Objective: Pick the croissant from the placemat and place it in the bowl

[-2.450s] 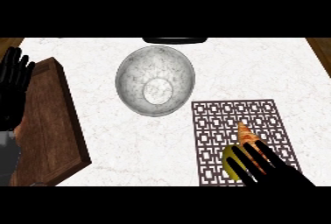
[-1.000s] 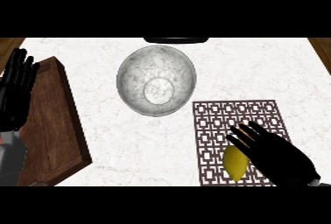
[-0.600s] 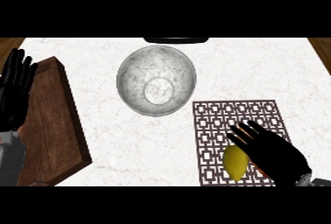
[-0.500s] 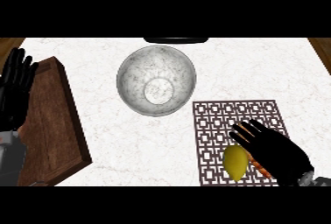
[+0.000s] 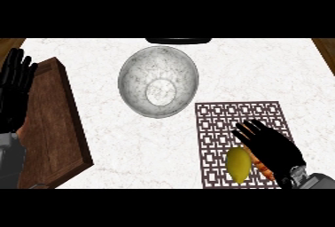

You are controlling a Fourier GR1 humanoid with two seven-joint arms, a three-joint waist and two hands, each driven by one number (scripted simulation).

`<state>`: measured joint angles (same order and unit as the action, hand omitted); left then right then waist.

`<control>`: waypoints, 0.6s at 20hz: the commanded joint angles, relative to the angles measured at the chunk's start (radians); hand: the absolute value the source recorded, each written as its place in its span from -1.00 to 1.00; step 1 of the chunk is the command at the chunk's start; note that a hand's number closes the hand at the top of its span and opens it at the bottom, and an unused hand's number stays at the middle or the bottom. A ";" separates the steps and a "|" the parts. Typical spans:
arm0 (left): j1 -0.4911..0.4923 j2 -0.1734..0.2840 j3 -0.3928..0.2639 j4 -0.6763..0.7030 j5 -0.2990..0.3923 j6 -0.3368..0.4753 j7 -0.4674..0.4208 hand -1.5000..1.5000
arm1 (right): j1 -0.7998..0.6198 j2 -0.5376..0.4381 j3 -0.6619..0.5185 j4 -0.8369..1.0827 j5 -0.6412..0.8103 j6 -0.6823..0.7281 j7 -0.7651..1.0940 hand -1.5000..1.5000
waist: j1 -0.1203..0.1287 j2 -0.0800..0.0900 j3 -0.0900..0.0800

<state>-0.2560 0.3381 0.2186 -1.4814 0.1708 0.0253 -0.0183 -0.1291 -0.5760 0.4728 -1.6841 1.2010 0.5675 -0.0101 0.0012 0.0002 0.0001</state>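
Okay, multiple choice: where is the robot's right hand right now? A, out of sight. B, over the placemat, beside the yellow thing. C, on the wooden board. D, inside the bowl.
B: the right hand lies over the placemat, beside the yellow thing; the bowl holds nothing.

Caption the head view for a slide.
Right hand covers the croissant on the placemat, beside a yellow fruit; bowl waits.
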 commanded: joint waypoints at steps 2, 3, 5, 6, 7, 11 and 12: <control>0.046 -0.020 -0.005 -0.067 -0.014 0.003 0.020 0.00 | -0.039 0.035 -0.058 0.069 0.045 0.017 -0.023 -1.00 | 0.001 -0.001 0.000; -0.047 -0.001 -0.002 0.012 -0.028 0.014 0.036 0.00 | -0.071 0.049 -0.053 0.152 0.061 -0.013 -0.035 -1.00 | 0.000 0.001 0.000; 0.018 -0.087 -0.069 0.009 -0.101 0.063 -0.048 0.00 | -0.028 0.066 -0.017 0.035 0.085 0.037 0.013 -1.00 | -0.004 0.000 0.000; 0.026 0.008 0.030 -0.053 0.021 -0.037 0.042 0.00 | -0.009 0.017 -0.047 0.122 0.099 -0.083 -0.086 -1.00 | 0.001 -0.001 0.000; 0.011 -0.010 0.029 0.048 -0.010 -0.032 -0.052 0.00 | -0.057 0.071 -0.020 0.154 0.114 -0.080 -0.086 1.00 | 0.001 0.001 0.000; 0.030 -0.056 -0.024 -0.048 -0.040 0.015 0.020 0.00 | -0.028 0.046 -0.080 0.122 0.090 -0.168 -0.170 1.00 | 0.000 -0.001 0.000; 0.001 -0.040 -0.003 0.030 -0.054 0.012 -0.018 0.00 | -0.054 0.079 -0.048 0.128 0.135 -0.135 -0.152 1.00 | -0.001 0.000 0.000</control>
<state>-0.2461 0.3079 0.2180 -1.4727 0.1388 0.0253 -0.0288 -0.1621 -0.5349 0.4156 -1.5772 1.2933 0.4449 -0.1358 0.0003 -0.0028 -0.0027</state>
